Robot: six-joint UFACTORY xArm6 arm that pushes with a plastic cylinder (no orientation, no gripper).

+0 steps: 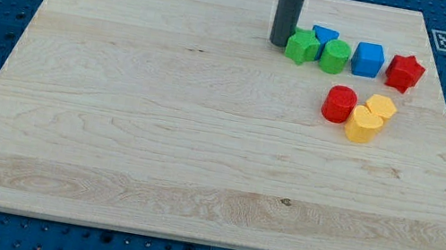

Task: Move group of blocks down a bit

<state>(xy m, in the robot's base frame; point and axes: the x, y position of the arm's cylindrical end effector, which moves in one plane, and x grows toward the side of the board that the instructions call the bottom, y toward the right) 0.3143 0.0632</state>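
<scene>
— How does the arm stand?

— The dark rod (290, 5) comes straight down from the view's top, upright. My tip (280, 43) rests on the desk (158, 132), just at the left side of the green block (302, 46), touching it or nearly so. There is no pincer on this arm, so no open or closed state can be told.

— And the blocks?

— They sit in the desk's upper right part. One row runs rightward: the green block, a second green block (335, 57), a blue cube (367, 59) and a red star-like block (404, 72). A blue triangular block (324, 35) lies just behind the two green ones. Below the row, slightly apart, a red cylinder (339, 104) stands beside two yellow blocks (371, 118) that touch each other.

— Any containers?

— None hold the blocks; they lie bare on the wood.

— Room to move?

— The row lies near the desk's top edge, the red star near the right edge. Bare wood spreads wide toward the view's bottom and left.
</scene>
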